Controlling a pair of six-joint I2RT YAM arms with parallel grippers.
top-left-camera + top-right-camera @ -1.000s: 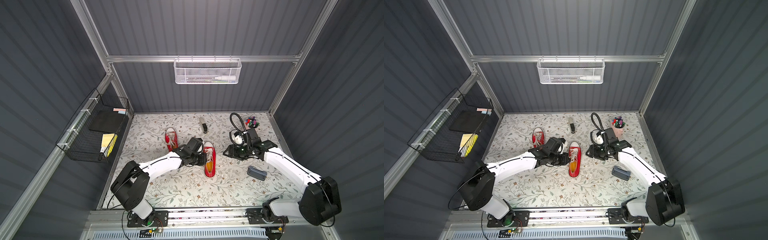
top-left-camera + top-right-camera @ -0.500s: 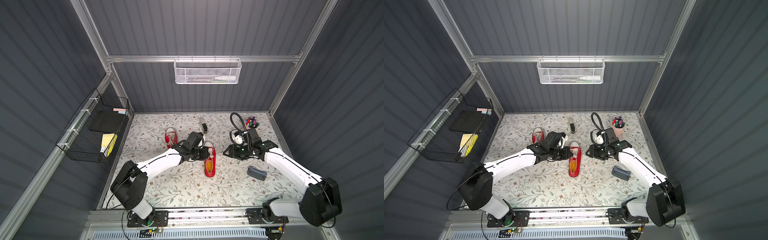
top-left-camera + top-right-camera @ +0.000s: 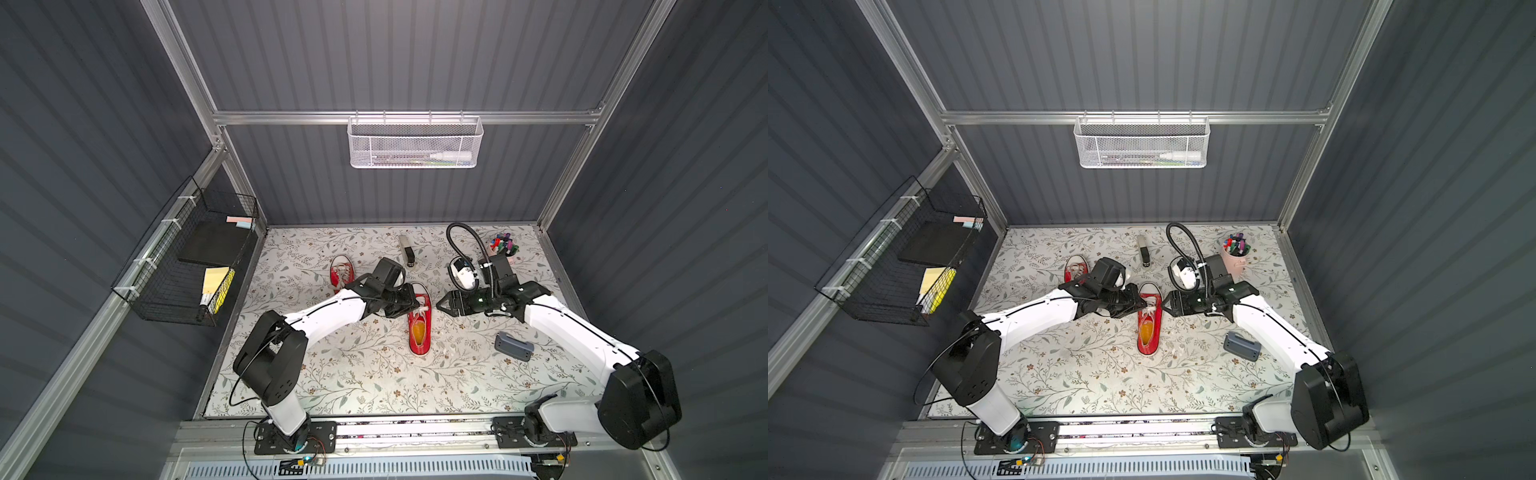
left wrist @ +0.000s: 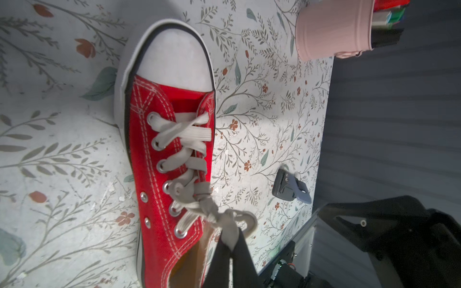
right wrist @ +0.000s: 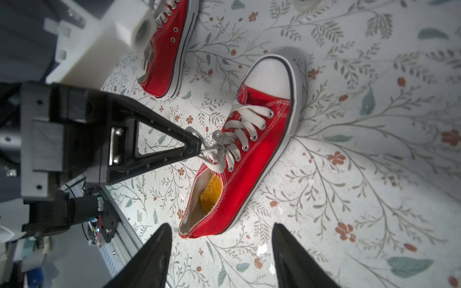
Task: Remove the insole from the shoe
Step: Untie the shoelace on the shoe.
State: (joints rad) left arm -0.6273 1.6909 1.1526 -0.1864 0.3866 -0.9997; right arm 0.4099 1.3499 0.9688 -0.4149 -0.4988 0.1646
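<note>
Your left gripper (image 5: 197, 147) is pinched tight on the lace (image 4: 212, 212) of the shoe (image 3: 420, 316), which sits mid-table (image 3: 374, 374) with its toe toward the back wall. Your right gripper (image 3: 441, 305) hangs just beside the shoe on its other side, jaws spread wide and holding nothing. The orange insole (image 5: 211, 192) is inside the shoe, showing through the heel opening.
</note>
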